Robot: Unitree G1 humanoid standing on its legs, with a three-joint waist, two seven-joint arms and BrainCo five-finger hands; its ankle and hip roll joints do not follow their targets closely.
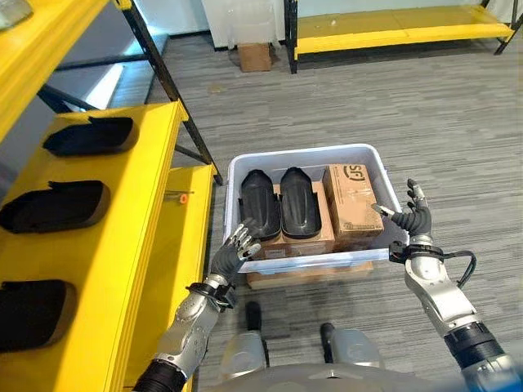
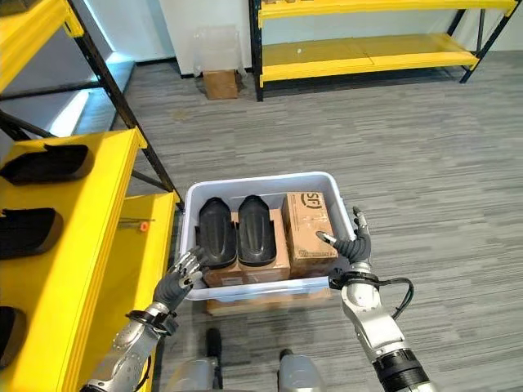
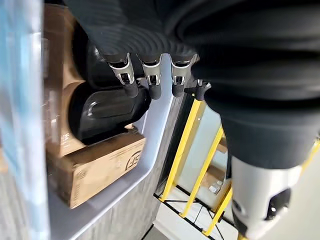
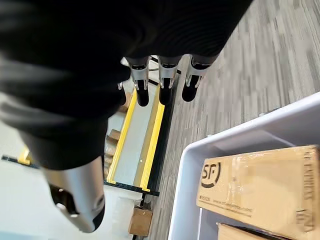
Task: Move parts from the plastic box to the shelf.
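Observation:
A white plastic box point(image 1: 303, 155) stands on the floor in front of me. Inside it two black moulded parts point(image 1: 258, 202) point(image 1: 299, 201) lie side by side on cardboard boxes point(image 1: 351, 200). My left hand point(image 1: 231, 252) hovers at the box's near left corner with relaxed fingers, holding nothing. At the box's right rim my right hand point(image 1: 413, 219) is raised with straight fingers and is empty too. Three more black parts point(image 1: 91, 135) point(image 1: 55, 205) point(image 1: 33, 310) rest on the yellow shelf point(image 1: 139, 212) to my left.
A flat cardboard piece point(image 1: 310, 273) lies under the box's front edge. Another yellow rack point(image 1: 400, 24) stands at the back, with a small cardboard box point(image 1: 255, 55) beside it. Grey floor stretches to the right of the box.

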